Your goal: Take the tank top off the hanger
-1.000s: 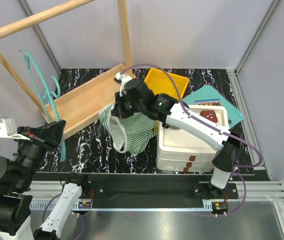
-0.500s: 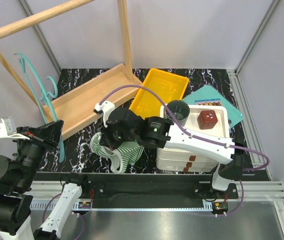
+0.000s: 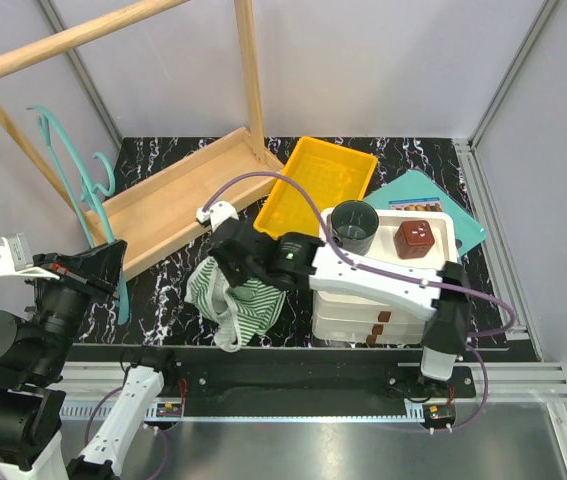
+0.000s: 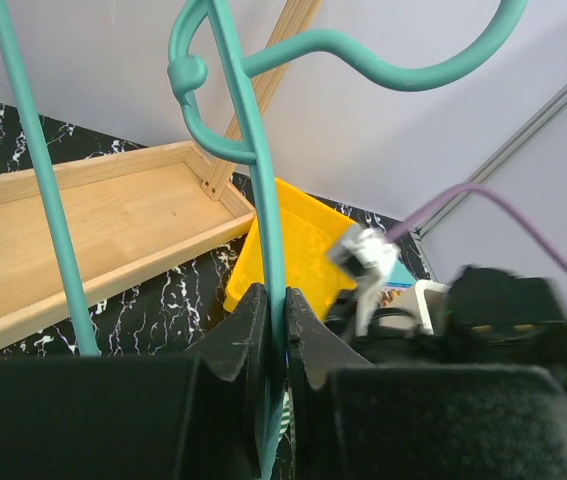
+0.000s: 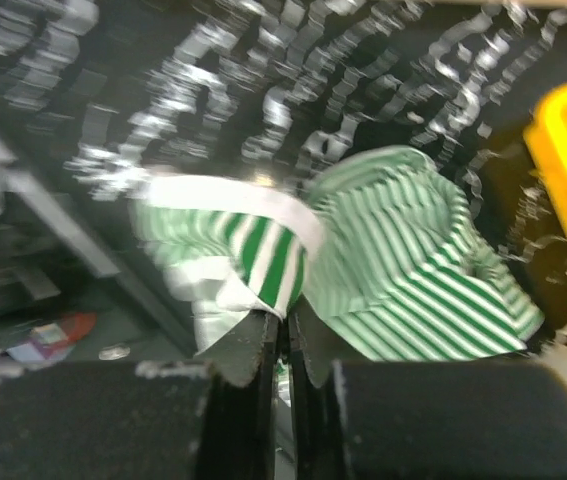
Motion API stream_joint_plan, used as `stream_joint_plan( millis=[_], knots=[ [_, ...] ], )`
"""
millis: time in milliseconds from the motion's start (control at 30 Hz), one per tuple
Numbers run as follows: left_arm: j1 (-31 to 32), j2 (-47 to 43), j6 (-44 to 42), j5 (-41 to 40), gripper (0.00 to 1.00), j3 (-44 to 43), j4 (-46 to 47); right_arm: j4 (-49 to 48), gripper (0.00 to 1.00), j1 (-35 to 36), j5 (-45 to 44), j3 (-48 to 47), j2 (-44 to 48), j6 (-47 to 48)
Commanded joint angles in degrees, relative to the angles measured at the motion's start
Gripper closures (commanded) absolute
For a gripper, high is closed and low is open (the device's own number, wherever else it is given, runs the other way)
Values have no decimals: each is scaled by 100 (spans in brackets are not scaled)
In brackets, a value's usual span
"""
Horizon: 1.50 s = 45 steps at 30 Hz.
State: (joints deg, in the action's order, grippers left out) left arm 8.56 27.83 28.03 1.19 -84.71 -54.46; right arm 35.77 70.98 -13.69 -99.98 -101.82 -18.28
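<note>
The green and white striped tank top (image 3: pixel 229 300) lies bunched on the black marbled table near its front edge, off the hanger. My right gripper (image 3: pixel 231 262) is shut on a fold of the tank top (image 5: pixel 403 270), its jaws pinching the cloth (image 5: pixel 285 318). The teal hanger (image 3: pixel 75 165) is bare at the far left. My left gripper (image 4: pixel 276 318) is shut on the hanger's thicker shoulder arm, and the curved hook shows above.
A wooden tray base (image 3: pixel 168 195) and rack poles (image 3: pixel 251 70) stand at the back left. A yellow bin (image 3: pixel 318 180) sits behind the white drawer box (image 3: pixel 388 290), which carries a dark cup (image 3: pixel 355 225) and a brown cube (image 3: pixel 416 238).
My right gripper carried the tank top from beside the white box forward and left, down to the table's front. The hanger and the left arm stayed put.
</note>
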Motion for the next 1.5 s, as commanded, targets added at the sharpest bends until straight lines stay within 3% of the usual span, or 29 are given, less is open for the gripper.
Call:
stream_joint_plan(
  millis=[0, 133, 300, 600, 933, 1067, 1100, 1200, 1467],
  knots=[
    [14, 20, -114, -102, 100, 16, 278, 474, 87, -84, -977, -91, -618, 211],
    [14, 3, -140, -102, 100, 33, 260, 510, 75, -365, -575, 49, -927, 53],
    [14, -76, -228, -277, 100, 51, 243, 510, 1, -383, -450, 14, -1296, 106],
    [23, -120, -246, -286, 100, 77, 207, 519, 0, -383, -485, -100, -1806, 150],
    [15, -173, -228, -260, 100, 121, 181, 185, 0, -366, 103, 198, -2193, -184],
    [23, -164, -228, -268, 100, 112, 172, 53, 9, -269, 86, 339, -2097, -246],
    [15, -173, -219, -269, 100, 121, 172, 44, 20, -243, 104, 357, -2079, -255],
    [23, -164, -202, -269, 100, 130, 172, 9, 42, -172, 148, 409, -2026, -281],
    [15, -199, -210, -286, 100, 139, 172, -176, 92, -137, 253, 656, -1421, -316]
  ],
)
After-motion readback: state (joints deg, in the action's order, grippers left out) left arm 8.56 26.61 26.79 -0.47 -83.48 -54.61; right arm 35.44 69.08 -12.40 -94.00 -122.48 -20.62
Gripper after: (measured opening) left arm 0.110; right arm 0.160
